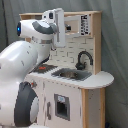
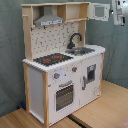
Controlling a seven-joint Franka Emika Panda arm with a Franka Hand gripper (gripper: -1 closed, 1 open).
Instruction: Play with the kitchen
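Toy kitchen (image 2: 62, 65) frame centre, black faucet (image 2: 75, 39), end effector (image 2: 119, 11) upper right, finger state perhaps indeterminable, nothing visibly held

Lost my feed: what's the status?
Gripper raised near the kitchen's top shelf, holding nothing visible. Kitchen untouched, oven door shut. Nothing in the way.

The kitchen (image 2: 62, 65) stands on a light wooden table (image 2: 107, 107) before a grey curtain (image 2: 10, 55), white with pale wood sides. A black faucet (image 2: 74, 39) arches over the sink (image 2: 82, 50), and the black-red stovetop (image 2: 52, 59) sits to the second exterior view's left of it, under the grey hood (image 2: 49, 20). At the top right corner, part of the robot arm (image 2: 120, 11) hangs just beside the upper cabinet.
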